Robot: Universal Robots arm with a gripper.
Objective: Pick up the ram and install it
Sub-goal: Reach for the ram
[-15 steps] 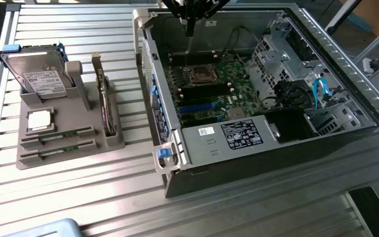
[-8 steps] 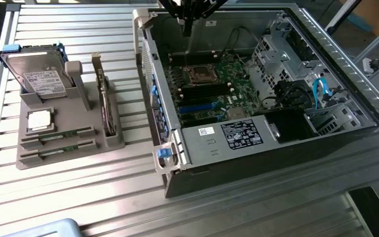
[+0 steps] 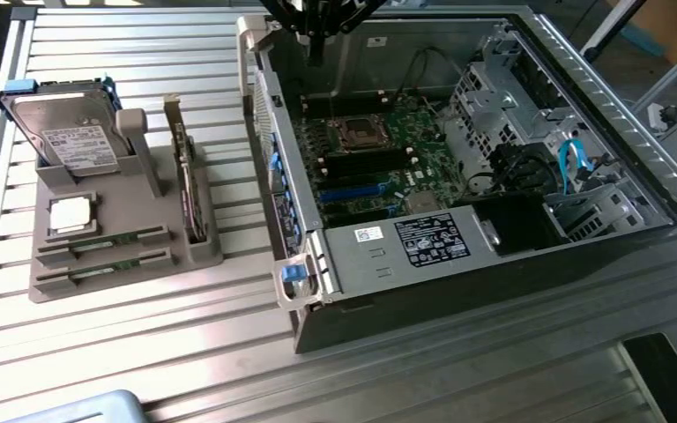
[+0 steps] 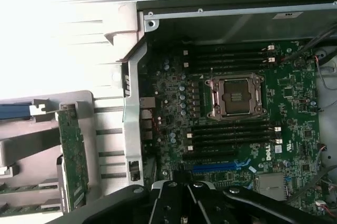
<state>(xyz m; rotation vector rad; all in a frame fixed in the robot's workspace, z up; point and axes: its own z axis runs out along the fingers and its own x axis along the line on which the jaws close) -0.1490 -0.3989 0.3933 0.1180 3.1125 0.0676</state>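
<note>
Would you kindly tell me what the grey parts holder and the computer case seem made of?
The parts holder looks like matte grey plastic: uniform colour, thick blocky walls, no shine. The computer case is probably bare sheet metal: thin folded edges, dull silvery sheen.

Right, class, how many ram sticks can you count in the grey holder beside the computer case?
2. Both sit in front slots of the grey holder: the front ram stick and the rear ram stick just behind it. More may be hidden elsewhere.
</note>
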